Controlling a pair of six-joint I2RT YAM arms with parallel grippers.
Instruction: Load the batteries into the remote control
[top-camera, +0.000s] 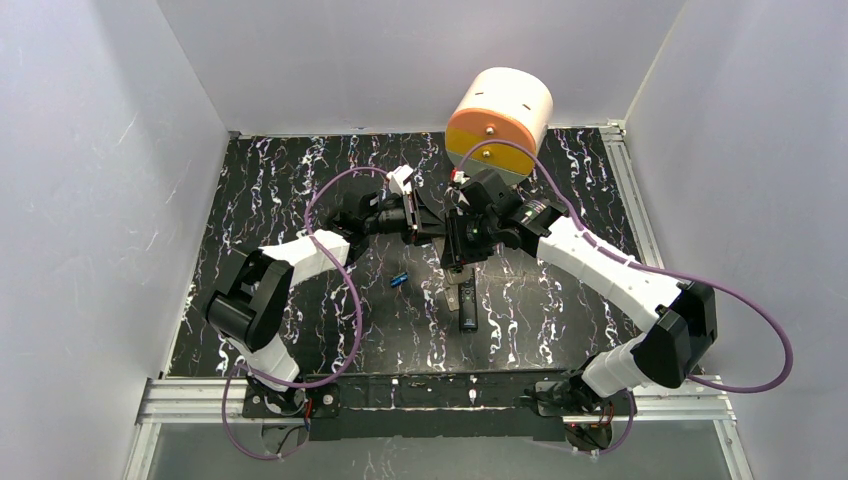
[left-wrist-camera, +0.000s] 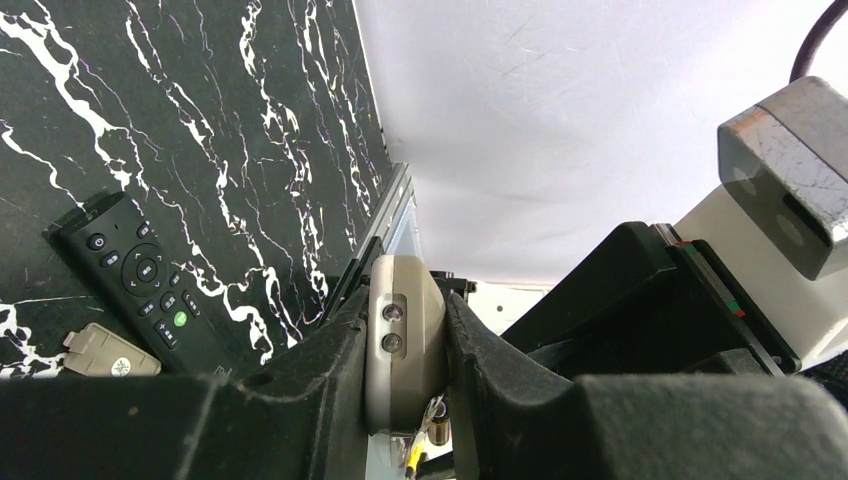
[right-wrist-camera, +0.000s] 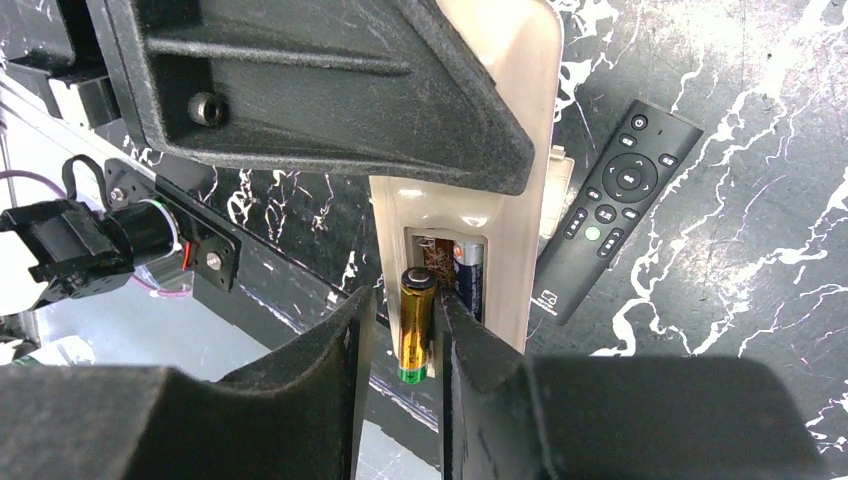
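Black marble-patterned table (top-camera: 560, 330) with white veins carries the scene, and the two arms meet above its middle.

The left gripper (left-wrist-camera: 405, 320) is closed narrowly on the white remote control (left-wrist-camera: 404, 372). It holds the remote on edge and off the table, with a finger pressed against each broad side. From the right wrist camera the remote's tan back faces the viewer, and its battery compartment (right-wrist-camera: 445, 250) is uncovered, with a spring visible inside.

The right gripper (right-wrist-camera: 408, 305) has its jaws a little apart around the gold battery (right-wrist-camera: 416, 320), which has a green band at its near end. The battery's far end sits at the mouth of the compartment. One finger lies against the battery, and a thin gap shows on the other side, so the battery is not gripped.

The blue battery (top-camera: 398, 279) lies loose on the table, left of the grippers and apart from them. A slim black remote (left-wrist-camera: 145, 280) lies flat on the table below the held remote, with a tan battery cover (left-wrist-camera: 108, 352) just beside it.
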